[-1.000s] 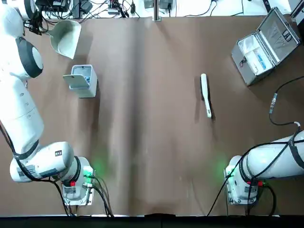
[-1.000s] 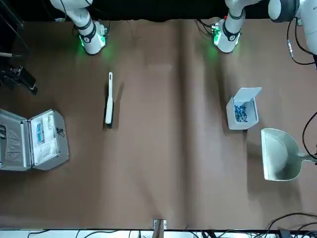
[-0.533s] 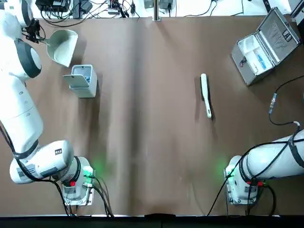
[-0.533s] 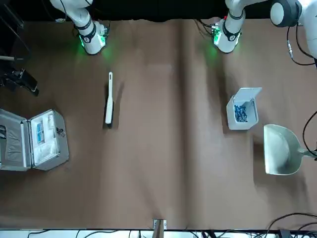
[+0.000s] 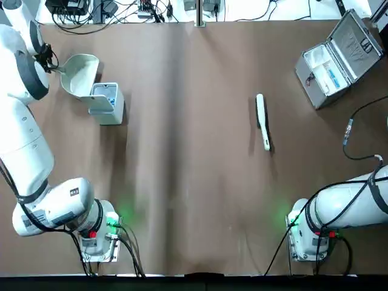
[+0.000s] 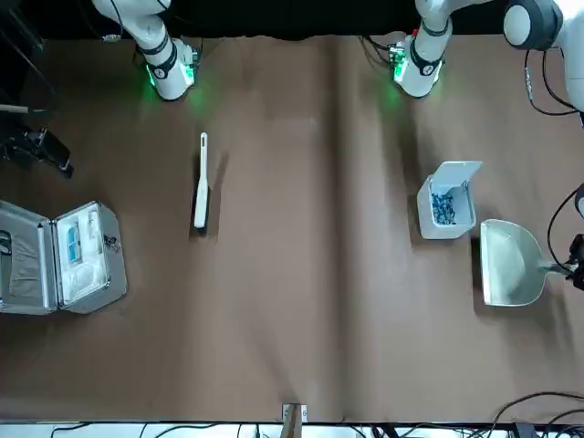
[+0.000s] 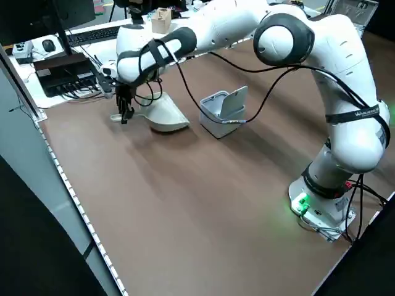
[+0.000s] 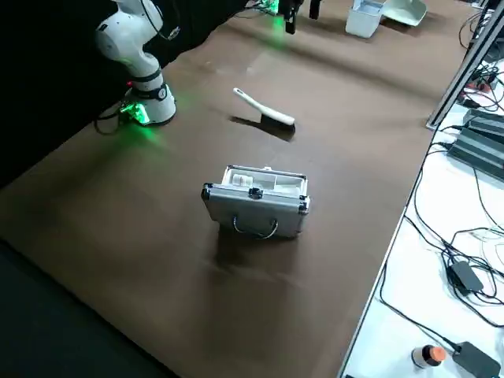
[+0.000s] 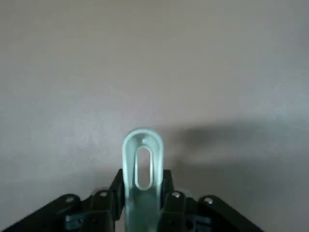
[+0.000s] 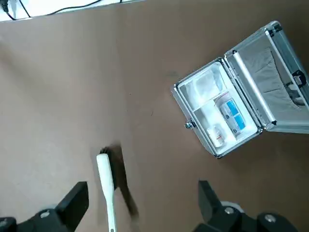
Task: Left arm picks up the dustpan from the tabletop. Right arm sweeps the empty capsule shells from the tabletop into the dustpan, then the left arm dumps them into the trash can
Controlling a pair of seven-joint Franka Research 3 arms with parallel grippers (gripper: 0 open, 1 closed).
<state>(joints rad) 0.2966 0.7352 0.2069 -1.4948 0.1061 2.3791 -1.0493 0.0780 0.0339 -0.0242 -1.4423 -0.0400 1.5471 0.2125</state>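
Note:
The cream dustpan (image 5: 80,75) hangs low over the table's back left, just behind the trash can (image 5: 106,103). My left gripper (image 9: 142,193) is shut on the dustpan's thin handle (image 9: 142,162); it also shows in the left side view as the left gripper (image 7: 125,111) beside the dustpan (image 7: 165,115). The trash can (image 6: 447,205) stands with its lid flipped up, and small blue capsule shells (image 6: 443,207) lie inside it. I see no shells on the tabletop. My right gripper (image 10: 142,208) is open, held high above the brush (image 10: 107,193), with nothing between its fingers.
The narrow white brush (image 5: 262,120) lies flat right of centre. An open silver case (image 5: 339,57) stands at the back right corner. Cables and devices line the table's far edge, behind the dustpan (image 6: 509,265).
The left gripper has carried the dustpan from the back left corner toward the robot, closer to the trash can. The right arm, brush and case have not moved.

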